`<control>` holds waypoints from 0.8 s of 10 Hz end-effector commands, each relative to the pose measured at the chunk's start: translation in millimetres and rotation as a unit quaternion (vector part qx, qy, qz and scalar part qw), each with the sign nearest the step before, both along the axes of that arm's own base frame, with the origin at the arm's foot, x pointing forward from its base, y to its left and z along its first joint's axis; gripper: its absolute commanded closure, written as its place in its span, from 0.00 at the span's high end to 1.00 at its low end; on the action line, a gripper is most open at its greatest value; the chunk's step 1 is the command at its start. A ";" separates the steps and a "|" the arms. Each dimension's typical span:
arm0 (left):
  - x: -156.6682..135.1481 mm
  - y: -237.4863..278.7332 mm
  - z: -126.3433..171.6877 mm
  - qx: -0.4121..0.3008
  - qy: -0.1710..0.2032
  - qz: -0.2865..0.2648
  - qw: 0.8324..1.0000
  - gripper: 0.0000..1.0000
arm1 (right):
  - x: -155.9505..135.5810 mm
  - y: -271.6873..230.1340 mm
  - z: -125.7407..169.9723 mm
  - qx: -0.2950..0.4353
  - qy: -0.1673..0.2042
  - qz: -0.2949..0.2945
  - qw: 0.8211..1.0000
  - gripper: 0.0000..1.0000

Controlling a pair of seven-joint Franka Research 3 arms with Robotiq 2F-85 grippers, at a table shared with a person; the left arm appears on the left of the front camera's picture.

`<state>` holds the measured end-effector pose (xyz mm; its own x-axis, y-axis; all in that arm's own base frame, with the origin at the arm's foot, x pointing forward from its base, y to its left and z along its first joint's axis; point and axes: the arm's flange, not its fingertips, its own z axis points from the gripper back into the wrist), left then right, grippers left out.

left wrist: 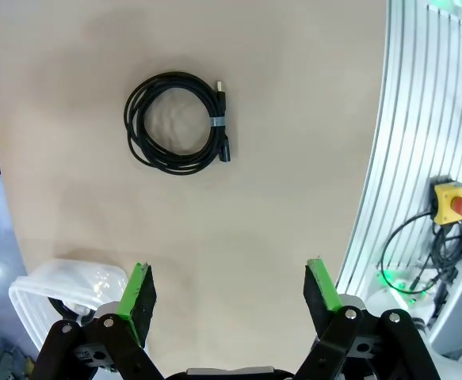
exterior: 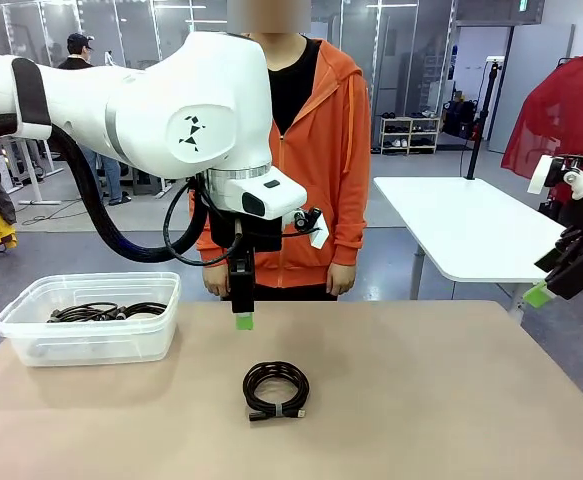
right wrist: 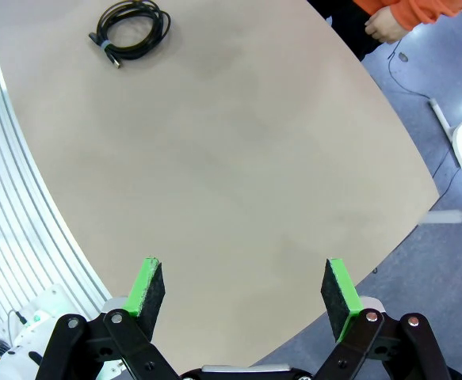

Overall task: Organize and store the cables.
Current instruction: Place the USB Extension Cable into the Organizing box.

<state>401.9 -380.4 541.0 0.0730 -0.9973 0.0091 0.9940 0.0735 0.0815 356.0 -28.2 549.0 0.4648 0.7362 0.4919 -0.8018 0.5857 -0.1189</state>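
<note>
Cable coil (exterior: 276, 389): loose on table, L gripper (exterior: 243, 320) above, apart, empty. Straddle bundled strands nr tie, lift, drop in bin (exterior: 31, 338). R gripper (right wrist: 245, 293) apart, idle.

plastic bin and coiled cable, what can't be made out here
- Plastic bin, front view: how many cables lie inside; they tangle together behind the frosted wall.
- Plastic bin, left wrist view: mostly hidden by the left gripper.
- Coiled cable on the table: connector type too small to tell.
</note>
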 end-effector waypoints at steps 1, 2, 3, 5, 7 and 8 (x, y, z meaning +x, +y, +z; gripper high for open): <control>0.1 1.4 2.4 -0.002 -0.001 -0.002 1.000 0.95 | 2.6 1.5 2.2 0.000 0.002 -0.004 1.000 1.00; 0.1 1.4 2.4 -0.002 -0.001 -0.002 1.000 0.95 | 2.6 1.5 2.2 0.000 0.002 -0.004 1.000 1.00; 0.7 0.8 0.0 0.000 0.000 0.001 1.000 0.95 | 2.6 1.5 2.2 0.000 0.002 -0.004 1.000 1.00; 8.2 -33.3 -42.3 0.017 0.000 -0.036 0.999 0.95 | 2.6 1.5 2.2 0.000 0.002 -0.004 1.000 1.00; 15.2 -35.0 -76.6 0.016 -0.010 -0.041 0.999 0.95 | 2.6 1.5 2.2 0.000 0.002 -0.004 1.000 1.00; 22.5 -36.9 -91.5 0.008 -0.007 -0.053 0.999 0.95 | 2.6 1.5 2.2 0.000 0.002 -0.004 1.000 1.00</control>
